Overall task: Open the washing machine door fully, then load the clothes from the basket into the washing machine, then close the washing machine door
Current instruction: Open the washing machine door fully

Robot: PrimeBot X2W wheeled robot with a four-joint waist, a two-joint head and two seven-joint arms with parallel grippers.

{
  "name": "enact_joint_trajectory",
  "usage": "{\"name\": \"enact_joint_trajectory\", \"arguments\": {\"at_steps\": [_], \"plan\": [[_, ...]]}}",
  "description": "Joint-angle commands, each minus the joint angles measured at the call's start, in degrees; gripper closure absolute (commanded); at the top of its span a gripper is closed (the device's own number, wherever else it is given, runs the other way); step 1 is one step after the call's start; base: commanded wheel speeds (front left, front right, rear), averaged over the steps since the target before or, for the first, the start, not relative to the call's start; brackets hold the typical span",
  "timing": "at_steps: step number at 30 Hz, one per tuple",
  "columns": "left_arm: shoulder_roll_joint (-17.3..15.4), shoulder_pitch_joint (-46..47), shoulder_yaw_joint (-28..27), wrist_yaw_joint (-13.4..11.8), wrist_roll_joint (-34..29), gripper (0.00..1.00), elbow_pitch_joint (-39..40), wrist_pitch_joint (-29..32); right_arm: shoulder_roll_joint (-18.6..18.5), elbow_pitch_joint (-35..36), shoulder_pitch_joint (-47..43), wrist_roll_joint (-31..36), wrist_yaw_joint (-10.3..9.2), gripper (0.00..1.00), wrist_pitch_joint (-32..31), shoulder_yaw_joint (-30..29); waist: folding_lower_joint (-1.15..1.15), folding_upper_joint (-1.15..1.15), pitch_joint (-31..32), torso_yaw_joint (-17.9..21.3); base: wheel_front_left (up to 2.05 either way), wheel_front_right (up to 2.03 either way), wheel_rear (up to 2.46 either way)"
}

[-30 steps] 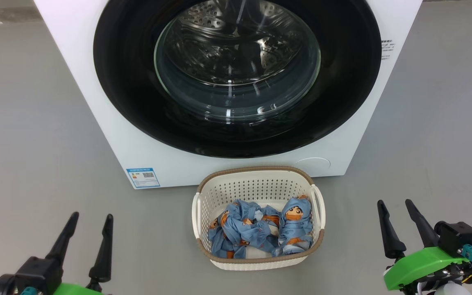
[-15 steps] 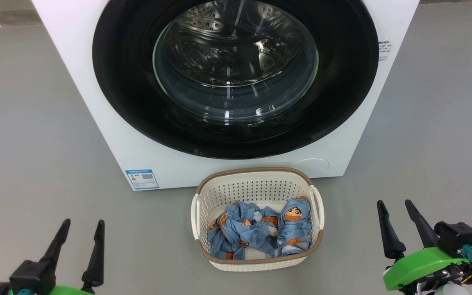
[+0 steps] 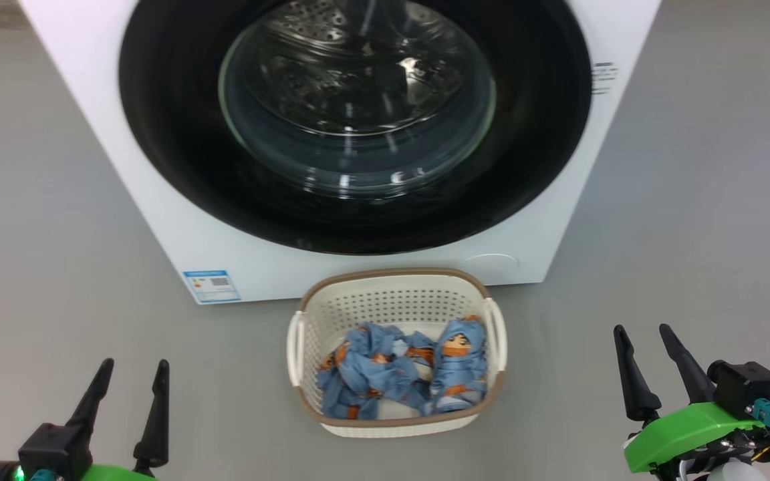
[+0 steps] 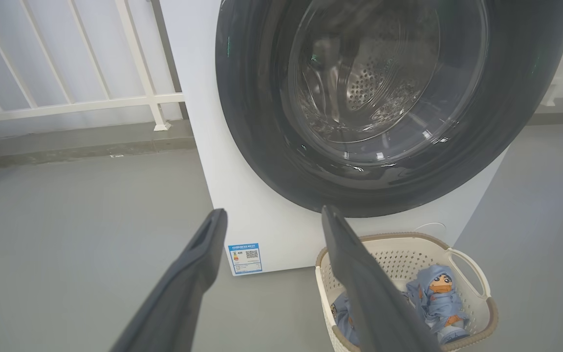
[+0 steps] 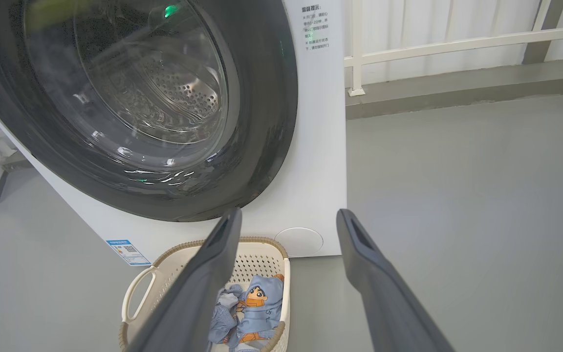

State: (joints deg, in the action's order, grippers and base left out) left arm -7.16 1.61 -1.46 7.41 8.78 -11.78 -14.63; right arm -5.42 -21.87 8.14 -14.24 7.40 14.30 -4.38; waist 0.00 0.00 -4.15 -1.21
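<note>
The washer (image 3: 158, 220) is filling the upper middle of the head view, standing on the grey floor (image 3: 44, 280). Its door (image 3: 358, 107) is standing slightly ajar, with the steel drum (image 3: 318, 23) showing through the glass. A blue label (image 3: 210, 286) is sitting at the washer's lower left corner. The basket (image 3: 395, 274) is resting on the floor at the centre of the frame, just in front of the washer and below the door's black rim. The clothes (image 3: 398, 374) are lying crumpled in its bottom, one printed face turned upward on the right. The left gripper (image 3: 135, 364) is hovering at the lower left with its fingers spread apart and holding nothing, well apart from the basket. The right gripper (image 3: 642, 329) is hovering at the lower right, likewise spread and empty, also clear of the basket. In the wrist views a white railing (image 4: 91, 105) is running behind the washer.
</note>
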Motion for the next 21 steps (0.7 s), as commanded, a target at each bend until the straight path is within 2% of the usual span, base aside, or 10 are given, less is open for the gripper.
{"name": "enact_joint_trajectory", "arguments": {"at_steps": [1, 13, 21], "plan": [[-0.8, 2.6, -2.1, 0.1, -0.3, 0.0, 1.1, -0.4, -0.4, 1.6, 0.6, 0.0, 0.09, 0.0, 0.7, 1.1, 0.0, 0.0, -0.2, -0.1, 1.11, 1.11, -2.22], [-0.7, 3.2, -2.4, 0.1, 0.4, 0.0, 1.0, -0.4, -0.2, 2.2, 0.8, 0.5, 0.09, 0.0, 0.7, 0.6, 0.0, 0.0, -1.1, 0.0, 1.23, 1.23, -2.45], [-0.7, 3.7, -2.1, 0.1, 3.5, 0.0, 0.8, -0.4, -0.1, 2.4, 0.9, 0.9, 0.09, 0.0, 0.7, 0.5, 0.0, 0.0, -1.4, 0.0, 0.99, 0.99, -1.98]]}}
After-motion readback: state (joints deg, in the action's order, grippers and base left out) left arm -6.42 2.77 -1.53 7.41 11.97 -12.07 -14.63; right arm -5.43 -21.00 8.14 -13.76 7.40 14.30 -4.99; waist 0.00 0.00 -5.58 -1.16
